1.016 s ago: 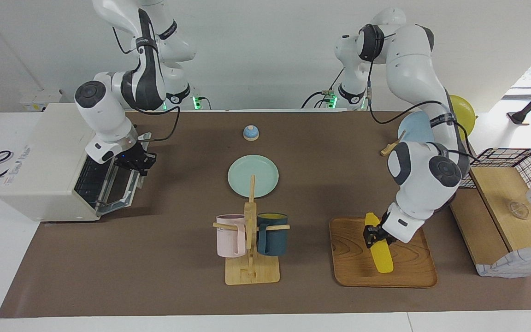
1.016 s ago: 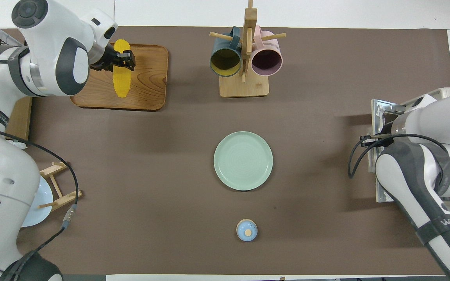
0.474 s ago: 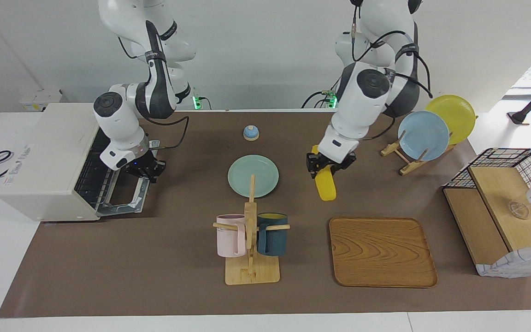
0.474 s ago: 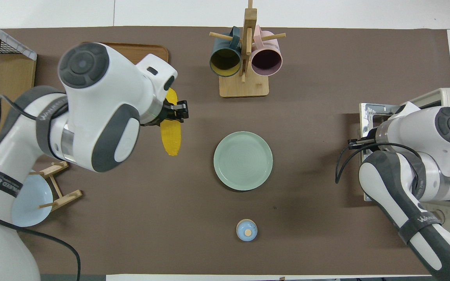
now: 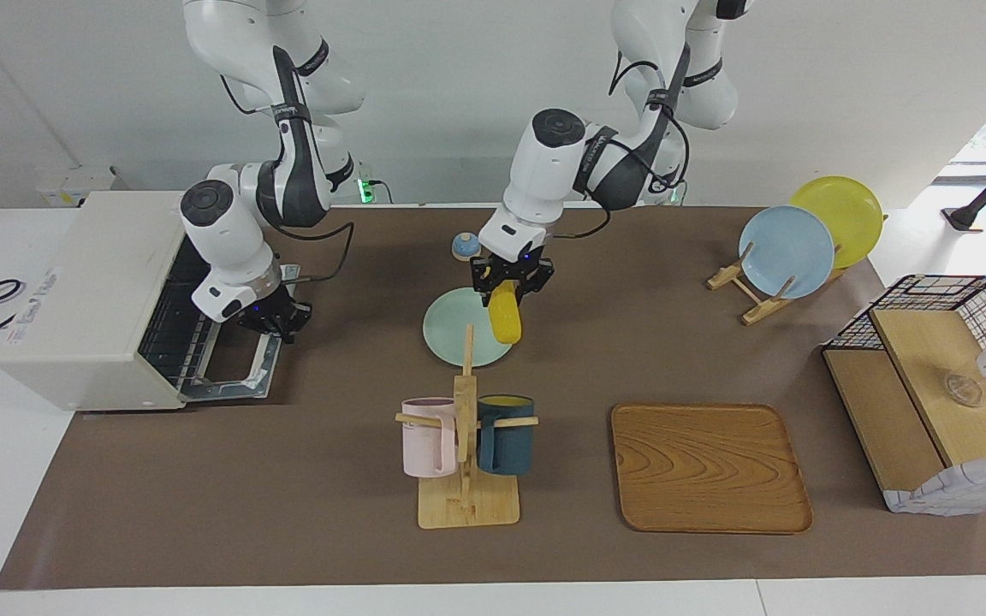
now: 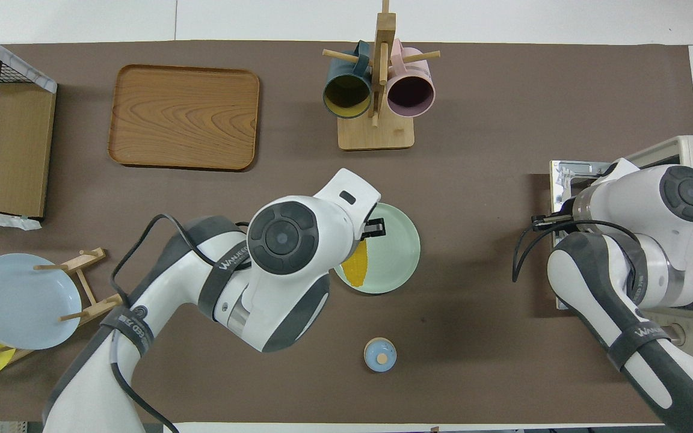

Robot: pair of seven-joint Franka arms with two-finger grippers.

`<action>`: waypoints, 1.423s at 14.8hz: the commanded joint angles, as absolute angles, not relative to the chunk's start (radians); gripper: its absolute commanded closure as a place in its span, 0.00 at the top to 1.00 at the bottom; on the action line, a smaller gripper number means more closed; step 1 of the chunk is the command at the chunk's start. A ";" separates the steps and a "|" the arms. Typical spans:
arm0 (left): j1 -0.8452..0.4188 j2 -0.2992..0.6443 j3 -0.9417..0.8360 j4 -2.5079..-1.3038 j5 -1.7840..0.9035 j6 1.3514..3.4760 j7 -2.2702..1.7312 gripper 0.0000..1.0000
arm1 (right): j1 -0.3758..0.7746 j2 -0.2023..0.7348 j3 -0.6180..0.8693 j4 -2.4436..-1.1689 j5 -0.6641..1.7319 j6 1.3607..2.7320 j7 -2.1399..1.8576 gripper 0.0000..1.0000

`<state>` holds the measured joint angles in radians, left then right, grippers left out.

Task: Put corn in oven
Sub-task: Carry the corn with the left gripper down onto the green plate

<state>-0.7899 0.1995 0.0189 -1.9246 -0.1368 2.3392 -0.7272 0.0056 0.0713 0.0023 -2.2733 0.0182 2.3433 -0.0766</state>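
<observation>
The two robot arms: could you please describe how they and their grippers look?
Both are glossy white with rounded links, dark grey joint bands and round dark caps. Black cables loop along each. The left gripper and right gripper are small, black and two-fingered. Small lettering marks the forearms.

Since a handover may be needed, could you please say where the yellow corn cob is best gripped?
Probably the yellow corn cob's free lower half, from the cream-white toaster oven's end, across its narrow width: the left gripper is shut on its upper end, so it hangs over the green plate.

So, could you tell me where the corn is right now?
The corn hangs in the left gripper, in the air over the green plate at mid-table.
</observation>
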 commanded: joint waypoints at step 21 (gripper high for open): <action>-0.842 0.299 0.052 -1.970 -0.144 2.490 -0.726 1.00 | 0.133 0.081 -0.025 -2.221 0.034 2.329 0.023 1.00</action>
<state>-0.8682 0.3517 0.0431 -1.9662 -0.1369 2.5586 -0.7611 0.1219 0.0969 -0.0138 -2.2348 0.0246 2.3525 0.0180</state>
